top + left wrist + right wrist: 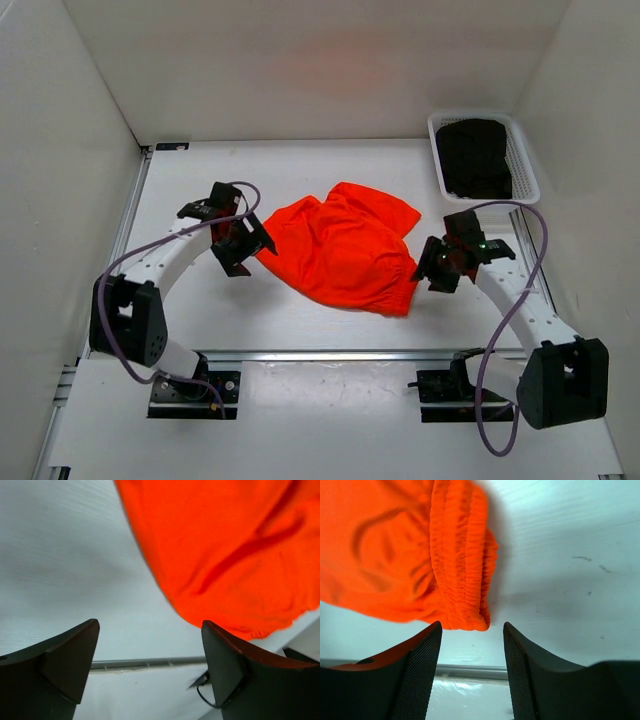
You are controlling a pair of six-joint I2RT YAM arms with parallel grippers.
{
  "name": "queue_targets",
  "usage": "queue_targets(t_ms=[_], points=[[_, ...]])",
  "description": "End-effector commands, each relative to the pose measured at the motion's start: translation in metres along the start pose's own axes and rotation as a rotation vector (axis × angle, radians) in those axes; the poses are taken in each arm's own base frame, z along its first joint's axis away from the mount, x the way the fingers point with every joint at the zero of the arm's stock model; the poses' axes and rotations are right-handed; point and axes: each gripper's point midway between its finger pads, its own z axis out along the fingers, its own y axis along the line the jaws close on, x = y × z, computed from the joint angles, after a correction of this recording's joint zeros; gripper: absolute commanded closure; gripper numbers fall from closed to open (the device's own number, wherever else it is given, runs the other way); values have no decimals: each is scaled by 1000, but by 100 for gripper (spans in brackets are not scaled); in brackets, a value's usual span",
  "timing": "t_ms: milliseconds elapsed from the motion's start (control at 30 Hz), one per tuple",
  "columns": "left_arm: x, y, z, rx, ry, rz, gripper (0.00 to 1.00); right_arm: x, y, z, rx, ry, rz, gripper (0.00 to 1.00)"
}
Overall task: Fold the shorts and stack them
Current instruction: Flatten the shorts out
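Lying in a rumpled heap at the middle of the white table (200, 190), the bright orange-red shorts (345, 248) are seen from above between two black-and-white robot arms. The fabric looks doubled over at least once, though loosely, with creases across it and uneven edges; the gathered elastic waistband (462, 570) bunches along the side nearest the right arm. The left gripper (243, 245) sits just beside the left edge of the cloth, its jaws standing wide apart with nothing between them. The right gripper (433, 268) sits just beside the waistband, its jaws also apart and empty, so neither arm holds the garment. At the far right corner stands a white basket (528, 170) with dark folded fabric (475, 158) inside, well apart from the shorts. Judging by this, the folding seems partly done at best: the bundle probably needs neatening or another fold, and stacking, perhaps onto the pile in the basket, is not yet done.
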Motion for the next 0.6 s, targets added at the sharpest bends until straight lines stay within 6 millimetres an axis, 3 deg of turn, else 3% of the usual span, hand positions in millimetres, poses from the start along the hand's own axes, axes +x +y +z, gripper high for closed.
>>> queue_targets(t_ms=[0,33,133,233,300,400,567], points=[[-34,-15,-21,20,-159,63,9,-33,23,-24,-110,-100,67,42],[-41,-10,-23,-3,-183,50,11,-39,25,-32,-125,-134,69,44],[-52,16,-11,-80,-184,4,15,-32,22,-42,-144,-152,101,44],[-63,35,7,-137,-155,-53,8,-4,16,-35,-169,-92,171,44],[-76,32,19,-149,-147,-55,5,21,13,-24,-203,-25,254,37],[-89,31,39,-182,-125,-40,3,39,23,-15,-296,33,326,27],[-112,22,62,-192,-106,-35,3,51,28,0,-364,68,455,25]])
